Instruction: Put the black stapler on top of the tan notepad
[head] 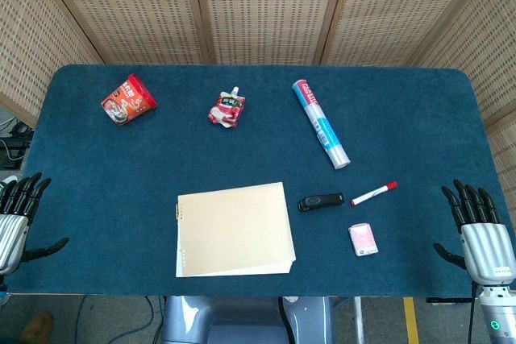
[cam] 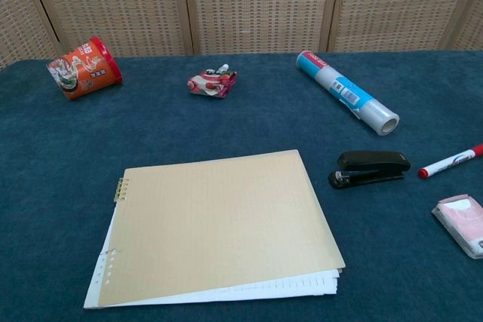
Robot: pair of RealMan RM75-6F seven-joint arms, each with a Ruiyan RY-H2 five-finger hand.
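Observation:
The black stapler lies flat on the blue table, just right of the tan notepad, a small gap between them. The notepad lies flat near the front edge with white pages showing under its cover. My left hand hovers at the table's front left corner, fingers spread and holding nothing. My right hand hangs at the front right corner, fingers also spread and empty. Both hands are far from the stapler. Neither hand shows in the chest view.
A red-capped marker and a pink pack of tissues lie right of the stapler. Further back are a plastic-wrap roll, a crumpled pouch and a red cup on its side.

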